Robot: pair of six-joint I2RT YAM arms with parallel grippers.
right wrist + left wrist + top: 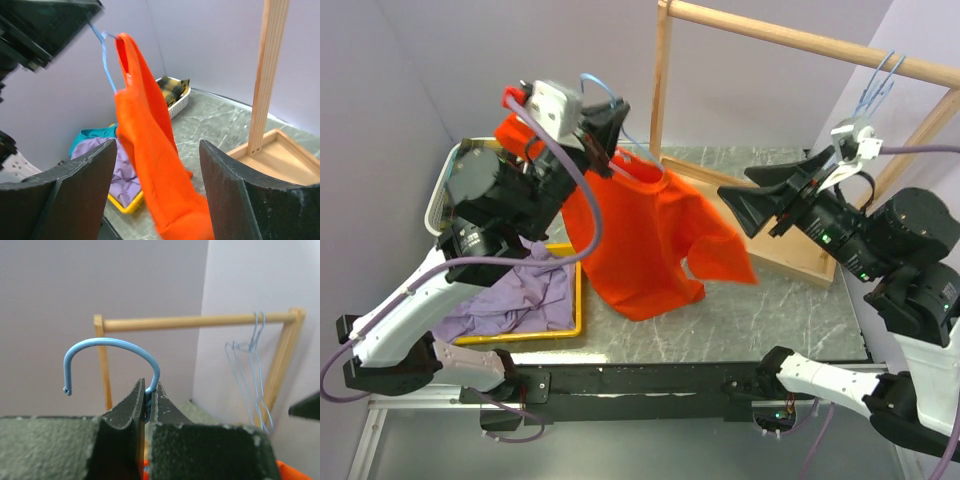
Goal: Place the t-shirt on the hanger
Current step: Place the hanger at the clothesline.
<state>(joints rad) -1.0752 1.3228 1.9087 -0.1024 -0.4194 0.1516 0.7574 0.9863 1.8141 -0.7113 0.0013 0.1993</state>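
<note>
The t-shirt (pixel 650 240) hangs in the air over the middle of the desk (pixel 790 310), draped from the hanger (pixel 112 341), with its hem low, just right of the yellow tray (pixel 578 300). The left tool (pixel 147 387) is clenched on the hanger's neck right below the hook and holds it upright. The right tool (pixel 157 145) is released, its fingers spread wide beside the shirt's right sleeve, and I cannot tell whether they touch the cloth. A purple garment (pixel 515 295) lies crumpled in the tray with a teal one (pixel 92 134) beside it. On the far right, two spare hangers (pixel 255 370) dangle from the wooden rack (pixel 790 35).
</note>
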